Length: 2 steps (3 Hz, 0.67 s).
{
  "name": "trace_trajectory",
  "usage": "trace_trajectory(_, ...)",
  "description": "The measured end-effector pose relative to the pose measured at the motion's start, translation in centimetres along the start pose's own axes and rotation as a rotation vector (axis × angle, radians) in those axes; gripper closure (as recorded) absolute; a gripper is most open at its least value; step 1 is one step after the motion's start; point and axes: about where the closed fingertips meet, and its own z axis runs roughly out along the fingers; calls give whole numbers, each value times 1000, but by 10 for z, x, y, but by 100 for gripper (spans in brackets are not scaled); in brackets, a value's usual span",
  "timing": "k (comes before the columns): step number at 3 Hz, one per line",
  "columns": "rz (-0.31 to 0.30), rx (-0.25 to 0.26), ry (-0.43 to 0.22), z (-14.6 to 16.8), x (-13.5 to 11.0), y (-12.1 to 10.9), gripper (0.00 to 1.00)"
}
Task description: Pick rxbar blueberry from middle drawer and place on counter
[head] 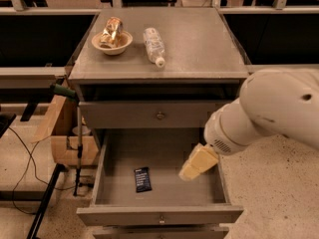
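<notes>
Currently gripper [198,162] hangs over middle drawer [159,214], right side; can't tell if open or closed. The rxbar blueberry [142,179] lies flat mid-drawer, apart.

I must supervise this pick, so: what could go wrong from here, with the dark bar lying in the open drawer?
The cream gripper hangs near the right wall of the open grey metal middle drawer and might knock it. The flat dark navy rxbar blueberry, left of it on the drawer floor, may slide away. The clear plastic bottle lying on the grey counter could roll.
</notes>
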Motion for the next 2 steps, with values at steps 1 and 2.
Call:
trace_trajectory(1,-32,-53,-51,81,-39,-7,0)
trace_trajectory(2,-32,-53,-51,81,-39,-7,0)
